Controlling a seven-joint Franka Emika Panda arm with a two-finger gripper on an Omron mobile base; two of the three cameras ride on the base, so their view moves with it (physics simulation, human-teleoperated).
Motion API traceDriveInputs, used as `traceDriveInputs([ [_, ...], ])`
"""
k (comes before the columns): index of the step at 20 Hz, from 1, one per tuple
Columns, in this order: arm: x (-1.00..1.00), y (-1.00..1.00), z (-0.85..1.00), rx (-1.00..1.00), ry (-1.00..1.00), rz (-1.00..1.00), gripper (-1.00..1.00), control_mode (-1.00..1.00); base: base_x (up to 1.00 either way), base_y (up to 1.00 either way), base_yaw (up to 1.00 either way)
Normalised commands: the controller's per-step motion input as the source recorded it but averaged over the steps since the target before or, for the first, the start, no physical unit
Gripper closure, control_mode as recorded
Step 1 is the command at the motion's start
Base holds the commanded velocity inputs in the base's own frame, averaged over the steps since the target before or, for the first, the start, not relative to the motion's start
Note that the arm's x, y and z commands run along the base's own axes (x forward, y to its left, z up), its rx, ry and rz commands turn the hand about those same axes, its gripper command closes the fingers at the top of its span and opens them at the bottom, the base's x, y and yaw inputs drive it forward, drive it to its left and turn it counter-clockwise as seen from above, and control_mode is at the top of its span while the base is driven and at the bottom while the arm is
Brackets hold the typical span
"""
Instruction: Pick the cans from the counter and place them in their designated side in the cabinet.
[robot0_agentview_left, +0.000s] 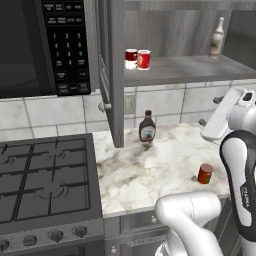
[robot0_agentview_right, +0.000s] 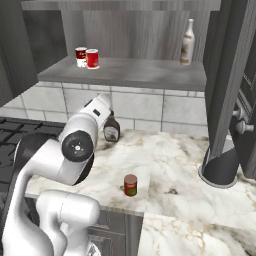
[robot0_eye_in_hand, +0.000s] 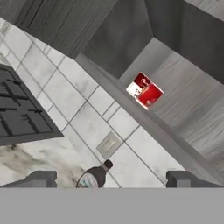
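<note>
Fingers (robot0_eye_in_hand: 111, 179) spread wide, empty, sauce bottle (robot0_eye_in_hand: 92, 177) between them, cabinet (robot0_eye_in_hand: 192, 105) beyond

The brown sauce bottle (robot0_eye_in_hand: 93, 177) is cut off at its base in the hand view. On the cabinet shelf (robot0_agentview_left: 180, 70), the half-white can (robot0_agentview_left: 131, 58) is partly covered by the bright red can (robot0_agentview_left: 144, 59). Labels on all cans are too small to read. The microwave (robot0_agentview_left: 30, 45) runs past the left base view's edge.

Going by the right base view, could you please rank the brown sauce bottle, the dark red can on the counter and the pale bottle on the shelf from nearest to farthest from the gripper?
1. Brown sauce bottle, beside the gripper.
2. Dark red can, near the counter's front edge.
3. Pale bottle, far right on the cabinet shelf.
</note>
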Motion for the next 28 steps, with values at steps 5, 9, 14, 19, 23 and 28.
traceDriveInputs([
  [5, -0.3, -0.45, -0.38, -0.09, 0.28, -0.11, -1.0, -1.0, 0.0, 0.0, 0.0],
  [9, -0.34, -0.32, -0.45, -0.11, 0.28, -0.12, -1.0, -1.0, 0.0, 0.0, 0.0],
  [14, -0.27, -0.08, -0.54, -0.1, 0.23, -0.15, -1.0, -1.0, 0.0, 0.0, 0.0],
  [19, -0.01, 0.02, -0.3, -0.02, 0.13, -0.13, -1.0, -1.0, 0.0, 0.0, 0.0],
  [23, 0.05, -0.06, -0.06, 0.0, 0.07, -0.05, -1.0, -1.0, 0.0, 0.0, 0.0],
  [28, 0.0, -0.23, -0.19, 0.0, 0.28, -0.19, -1.0, -1.0, 0.0, 0.0, 0.0],
])
